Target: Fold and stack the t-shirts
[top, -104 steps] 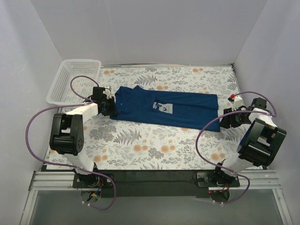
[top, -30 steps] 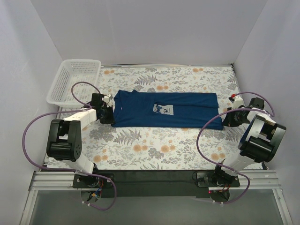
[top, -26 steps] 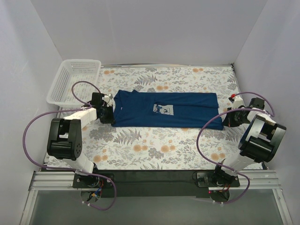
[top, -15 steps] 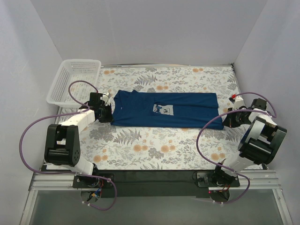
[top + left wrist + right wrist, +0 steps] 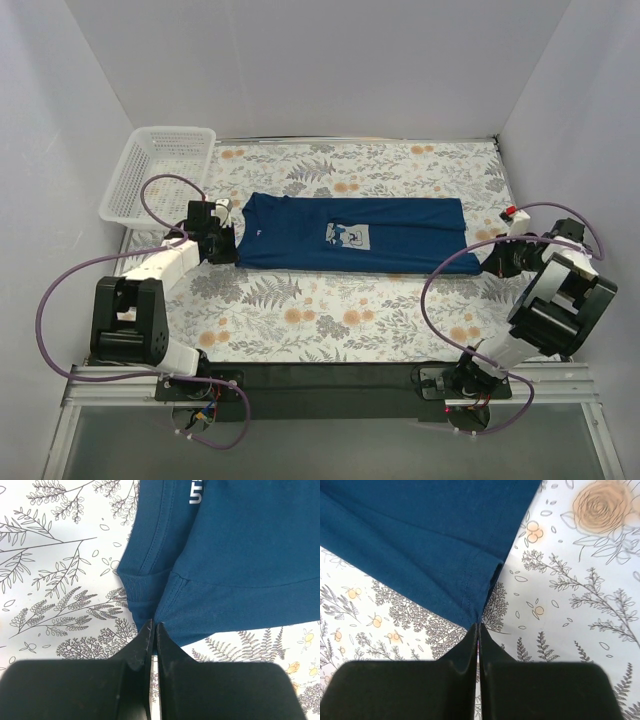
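Note:
One navy t-shirt (image 5: 390, 240) lies folded into a long band across the floral table, its grey print (image 5: 347, 236) facing up. My left gripper (image 5: 229, 244) sits at the band's left end. In the left wrist view it (image 5: 153, 626) is shut, with the near corner of the t-shirt (image 5: 235, 555) beside the ribbed collar pinched between its tips. My right gripper (image 5: 487, 261) is at the right end. The right wrist view shows it (image 5: 479, 625) shut on the pointed hem corner of the t-shirt (image 5: 420, 535), which is drawn out toward it.
A white lattice basket (image 5: 150, 180) stands at the back left, close behind the left arm. White walls close in the table on three sides. Purple cables loop from both arms over the near part of the floral cloth (image 5: 330, 310).
Both grippers have drawn slightly outward, the left one leftward and nearer and the right one right. The shirt's right hem corner is stretched further out. Both have shut.

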### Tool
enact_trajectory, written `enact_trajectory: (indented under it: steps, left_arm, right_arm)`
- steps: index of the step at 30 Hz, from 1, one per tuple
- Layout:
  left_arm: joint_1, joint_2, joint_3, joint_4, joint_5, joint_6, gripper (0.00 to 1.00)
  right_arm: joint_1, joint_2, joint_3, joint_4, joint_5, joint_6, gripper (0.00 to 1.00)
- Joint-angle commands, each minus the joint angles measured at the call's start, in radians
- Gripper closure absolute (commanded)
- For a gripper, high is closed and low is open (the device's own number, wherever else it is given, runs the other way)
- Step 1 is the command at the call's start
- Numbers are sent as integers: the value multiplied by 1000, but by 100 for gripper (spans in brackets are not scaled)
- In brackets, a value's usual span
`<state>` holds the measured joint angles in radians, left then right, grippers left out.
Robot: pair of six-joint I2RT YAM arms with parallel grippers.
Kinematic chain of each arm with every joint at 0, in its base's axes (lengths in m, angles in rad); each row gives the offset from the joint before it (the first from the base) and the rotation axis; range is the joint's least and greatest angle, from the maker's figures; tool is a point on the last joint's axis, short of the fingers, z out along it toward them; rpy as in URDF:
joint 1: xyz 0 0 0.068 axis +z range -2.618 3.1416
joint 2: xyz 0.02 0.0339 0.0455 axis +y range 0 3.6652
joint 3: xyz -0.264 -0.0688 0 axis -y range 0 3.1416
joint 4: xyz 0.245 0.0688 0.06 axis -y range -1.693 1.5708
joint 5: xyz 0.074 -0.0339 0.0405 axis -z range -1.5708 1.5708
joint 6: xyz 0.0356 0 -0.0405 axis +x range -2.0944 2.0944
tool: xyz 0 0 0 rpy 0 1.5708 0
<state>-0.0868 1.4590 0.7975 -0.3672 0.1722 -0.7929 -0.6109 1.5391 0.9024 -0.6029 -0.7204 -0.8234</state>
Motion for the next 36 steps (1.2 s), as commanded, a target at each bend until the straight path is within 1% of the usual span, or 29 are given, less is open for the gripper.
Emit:
enact_trajectory:
  steps: [1,4,9,12,14,15,16,17,18,19,20,21,25,28,29,31,32,33,34,35,36]
  left_arm:
    - [15,7,17,-24,-43,15,100]
    - [15,50,34,-41,-30,17,100]
    - [15,66,39,-47,-19,17,100]
    - [15,51,37,-45,-29,12,99]
    - [15,28,35,-45,-40,6,86]
    - [15,18,35,-45,-52,3,79]
    - [15,5,35,-47,-60,-2,70]
    - [15,-8,37,-47,-71,-5,67]
    - [15,-34,37,-47,-86,-14,66]
    - [15,-46,37,-47,-95,-19,63]
    - [15,-58,40,-47,-100,-23,58]
    - [15,-80,43,-47,-105,-26,55]
    - [16,-92,84,-81,-137,-49,51]
    - [15,-89,129,-101,-135,-80,51]
    - [15,-91,143,-105,-123,-95,51]
    - [15,-106,143,-98,-97,-108,51]
    - [15,-139,123,-87,-82,-112,51]
    - [16,-163,108,-72,-76,-124,50]
    - [16,-189,86,-37,-74,-132,48]
    - [18,-247,68,-24,-89,-144,44]
    - [19,-274,36,-12,-99,-176,41]
  right_arm:
    - [-15,52,13,-15,39,-60,99]
    - [-15,81,4,-11,52,-69,99]
    - [-16,107,12,-8,47,-68,98]
    - [-15,118,21,-1,44,-60,94]
    - [-16,124,27,-1,45,-57,89]
    - [-16,121,30,-1,49,-59,81]
    - [-16,119,33,0,52,-54,78]
    - [-16,110,41,2,53,-51,75]
    - [-16,104,47,2,53,-46,68]
    - [-15,98,53,5,53,-40,66]
    - [-15,89,59,5,52,-25,65]
    - [-15,84,78,6,52,-17,64]
    - [11,79,116,8,35,7,63]
    - [89,85,156,5,23,4,63]
    - [143,90,170,5,15,0,62]
    - [200,114,235,8,-13,-14,59]
    - [259,149,272,9,-16,-14,58]
    - [287,176,311,9,-16,-13,56]
    - [331,203,349,11,-7,21,56]
    - [345,267,443,14,-4,50,55]
    - [353,303,487,18,-10,84,55]
